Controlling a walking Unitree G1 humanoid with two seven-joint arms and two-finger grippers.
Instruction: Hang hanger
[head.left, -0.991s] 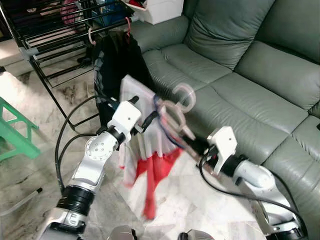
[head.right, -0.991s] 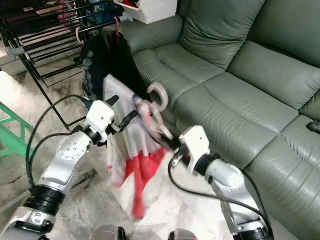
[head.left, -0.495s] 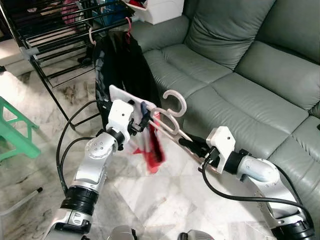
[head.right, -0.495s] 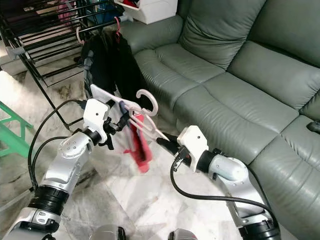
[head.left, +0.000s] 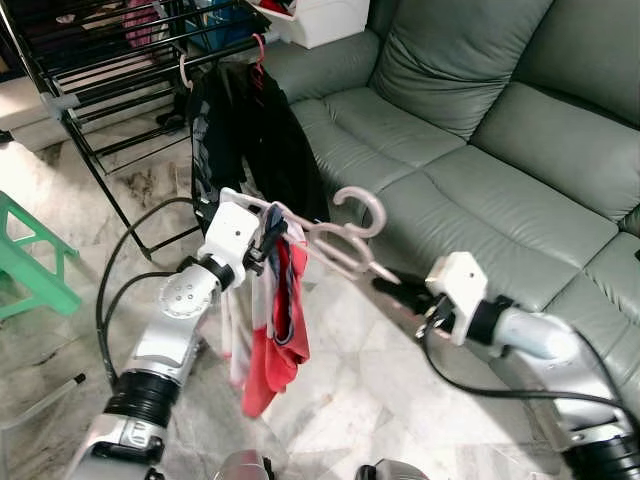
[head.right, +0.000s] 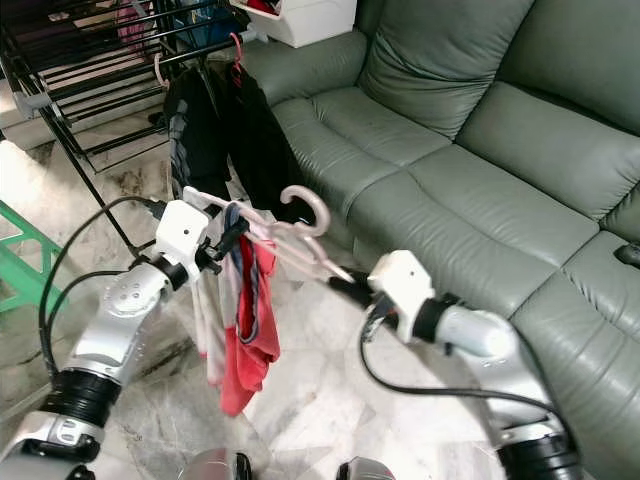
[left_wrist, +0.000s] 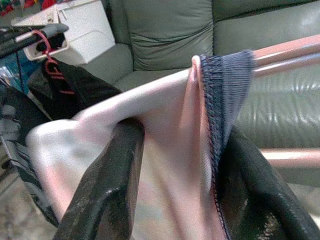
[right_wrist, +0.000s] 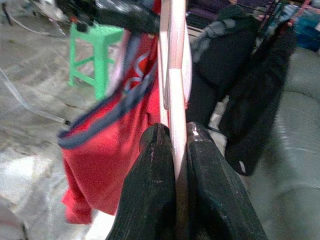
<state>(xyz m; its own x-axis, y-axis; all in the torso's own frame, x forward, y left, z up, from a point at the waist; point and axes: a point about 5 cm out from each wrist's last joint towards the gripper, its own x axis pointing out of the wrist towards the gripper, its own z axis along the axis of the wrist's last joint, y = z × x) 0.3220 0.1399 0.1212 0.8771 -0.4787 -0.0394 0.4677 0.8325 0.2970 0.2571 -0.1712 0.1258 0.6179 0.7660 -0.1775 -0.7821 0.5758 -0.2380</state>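
Hanger (head.left: 335, 232) with the red-and-white garment (head.left: 275, 320) sits short of the drying rack (head.left: 120, 60), not yet hung. Right tool (head.left: 385, 285) clamps its end; left tool (head.left: 268, 232) is open at the garment's fabric.

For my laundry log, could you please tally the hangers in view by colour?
Pale pink hangers: 2 (one held by the right gripper, marked; one on the rack)
Red hangers: 1 (on the rack)
Total: 3
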